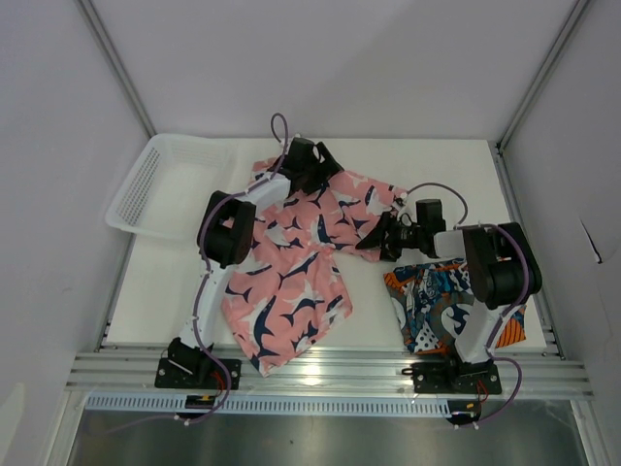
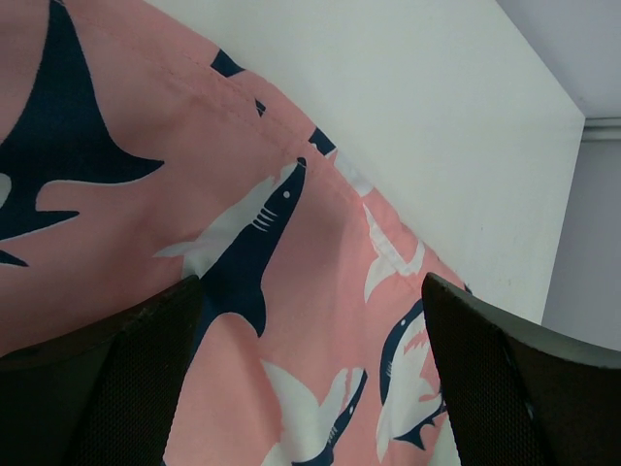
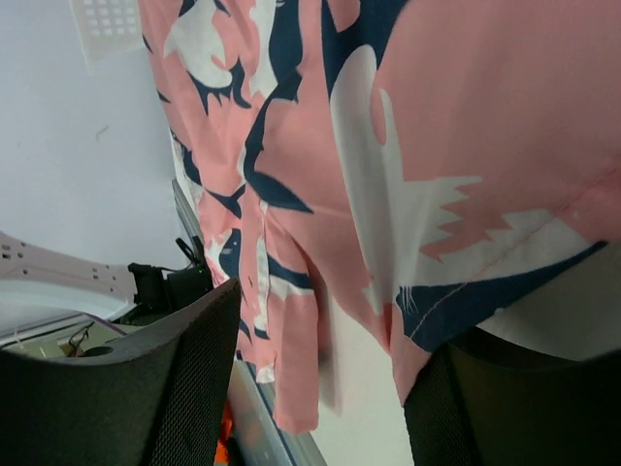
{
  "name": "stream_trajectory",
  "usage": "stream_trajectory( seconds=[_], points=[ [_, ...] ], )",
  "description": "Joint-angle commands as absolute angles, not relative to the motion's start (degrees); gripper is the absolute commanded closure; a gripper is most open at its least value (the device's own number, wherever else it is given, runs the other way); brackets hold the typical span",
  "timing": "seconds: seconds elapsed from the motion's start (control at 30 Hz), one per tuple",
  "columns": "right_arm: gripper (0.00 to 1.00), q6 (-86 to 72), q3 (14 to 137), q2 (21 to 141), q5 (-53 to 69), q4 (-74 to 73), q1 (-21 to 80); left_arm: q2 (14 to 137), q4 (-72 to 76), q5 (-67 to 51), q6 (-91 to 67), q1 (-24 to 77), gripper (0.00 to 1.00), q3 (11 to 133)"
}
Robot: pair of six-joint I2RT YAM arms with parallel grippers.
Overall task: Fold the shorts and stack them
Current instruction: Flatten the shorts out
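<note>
The pink shorts [image 1: 291, 291] with navy-and-white sharks lie spread out flat across the middle of the table. My left gripper [image 1: 325, 160] hovers open over their far edge; in the left wrist view the pink fabric [image 2: 194, 107] fills the space between the fingers [image 2: 126, 388] of that gripper [image 2: 310, 291]. My right gripper [image 1: 372, 241] is at the shorts' right edge. Its jaws stand apart around a hem corner of the pink shorts [image 3: 505, 87], which drapes onto the right finger [image 3: 485, 408] of the gripper [image 3: 330, 330]. The printed blue-orange shorts [image 1: 427, 311] lie folded at the near right.
A white mesh basket [image 1: 146, 184] stands at the far left corner of the table, and it also shows in the right wrist view [image 3: 107, 19]. Aluminium rails [image 1: 320, 374] run along the near table edge. Grey walls enclose the sides.
</note>
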State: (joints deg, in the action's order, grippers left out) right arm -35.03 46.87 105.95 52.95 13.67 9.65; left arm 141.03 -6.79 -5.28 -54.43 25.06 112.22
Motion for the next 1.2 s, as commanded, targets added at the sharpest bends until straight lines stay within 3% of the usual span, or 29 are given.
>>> stream_trajectory(
  seconds=[0.0,0.2,0.7,0.87,1.17],
  points=[
    [0.37,-32.6,45.4,101.3,53.1,10.9,9.8,143.3,-10.4,-4.8,-56.3,24.6,0.04,114.3],
    [0.41,-35.2,44.5,97.9,55.5,10.5,8.9,143.9,-12.2,-3.9,-56.2,24.5,0.04,115.6],
    [0.4,-45.8,46.2,94.0,62.8,13.4,9.1,142.9,-12.7,-4.5,-55.0,24.4,0.04,116.1],
    [0.37,-28.5,51.3,95.0,52.9,-3.1,10.7,142.9,-12.5,-4.8,-54.9,24.4,0.03,116.2],
    [0.39,-25.8,50.0,100.7,43.2,-1.7,12.2,142.4,-12.6,-4.7,-54.4,24.4,0.03,116.2]
  ],
)
